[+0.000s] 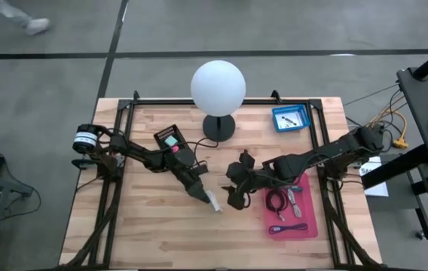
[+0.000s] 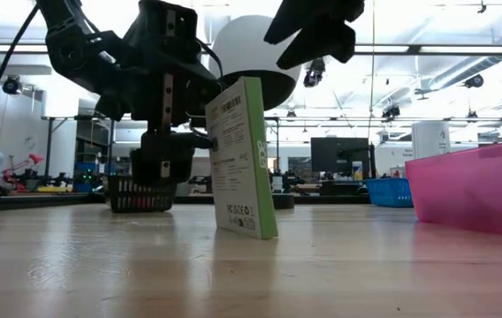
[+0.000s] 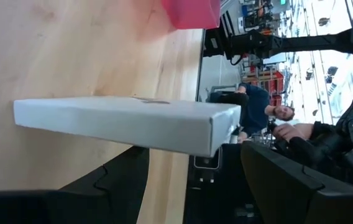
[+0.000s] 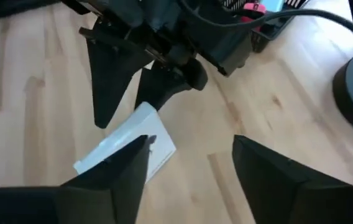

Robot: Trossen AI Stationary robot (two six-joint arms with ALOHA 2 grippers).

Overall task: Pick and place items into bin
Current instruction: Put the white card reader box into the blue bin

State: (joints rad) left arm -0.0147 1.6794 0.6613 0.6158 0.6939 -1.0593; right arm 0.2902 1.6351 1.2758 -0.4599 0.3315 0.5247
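A white printed card [image 2: 240, 159], thick as a flat box with a green edge, stands on its lower edge on the wooden table, slightly tilted, at mid-table [image 1: 212, 199]. My left gripper [image 1: 199, 190] is open just behind it, fingers slanting down; the card [image 3: 127, 124] lies crosswise beyond its fingertips. My right gripper [image 4: 189, 180] is open and empty, hovering above the card [image 4: 127, 149], to its right [image 1: 235, 197]. The pink bin [image 1: 308, 222] at the right holds a dark coiled cable [image 1: 276, 202] and a purple cord [image 1: 288, 228]. My left gripper stands open with one fingertip [image 4: 146, 102] right at the card's upper corner [image 4: 144, 115]. Whether it touches the card I cannot tell.
The white globe lamp [image 1: 218, 86] stands at the far middle on a black base. A black basket [image 1: 170, 139] sits behind my left arm and a small blue tray [image 1: 290, 118] at the far right. A person [image 3: 270, 112] is beyond the table.
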